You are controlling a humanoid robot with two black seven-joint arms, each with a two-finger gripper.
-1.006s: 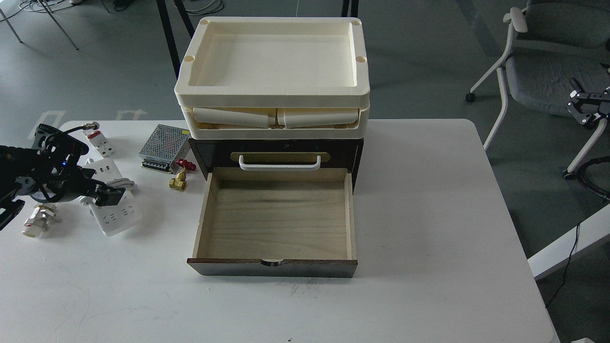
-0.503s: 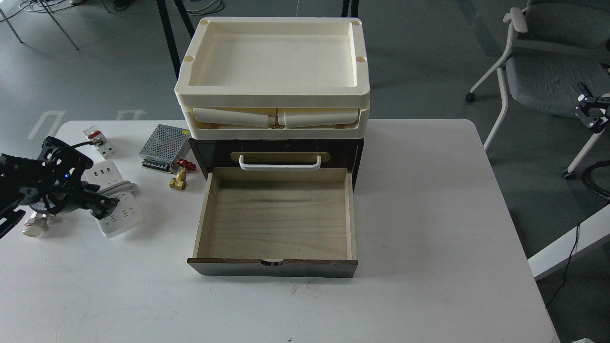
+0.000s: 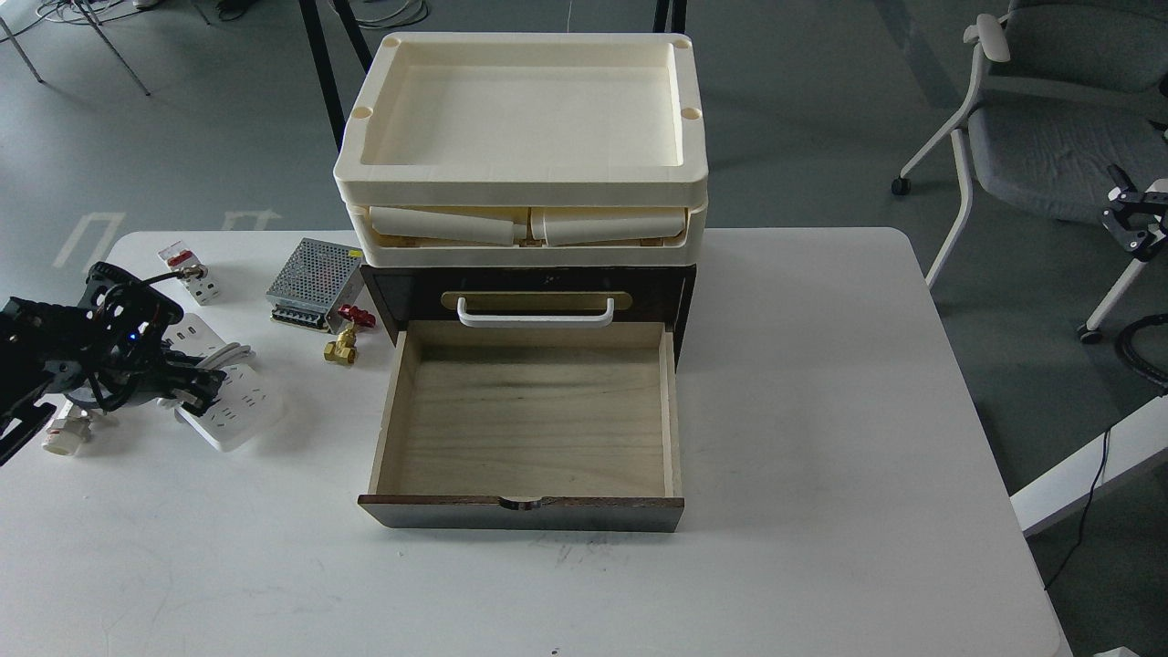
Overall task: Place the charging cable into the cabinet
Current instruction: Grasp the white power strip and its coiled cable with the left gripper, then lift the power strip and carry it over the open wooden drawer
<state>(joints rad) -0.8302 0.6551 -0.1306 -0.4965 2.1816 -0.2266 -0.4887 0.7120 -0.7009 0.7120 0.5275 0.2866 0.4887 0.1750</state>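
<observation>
The left gripper (image 3: 196, 391) has dropped lower than it was a moment ago and now sits right down on the charging cable (image 3: 239, 409). The power strip has also slid a little toward the right and turned a bit, so the gripper seems to be touching it and nudging it. I think the robot is in the middle of grabbing it, but it has not lifted it yet. The gripper looks dark and small from here, so I cannot tell if its two fingers are apart or pressed onto the strip.

The right gripper (image 3: 1130, 222) is far off by the grey chair, well away from the tabletop (image 3: 821, 411), and I cannot tell how its fingers stand either.

The charging cable is a white, flat, long block with little socket holes on top. Its thick white cord curls along the far side. It lies flat on the tabletop, to the left of the cabinet (image 3: 529, 429), whose bottom drawer is pulled open with nothing inside it.
</observation>
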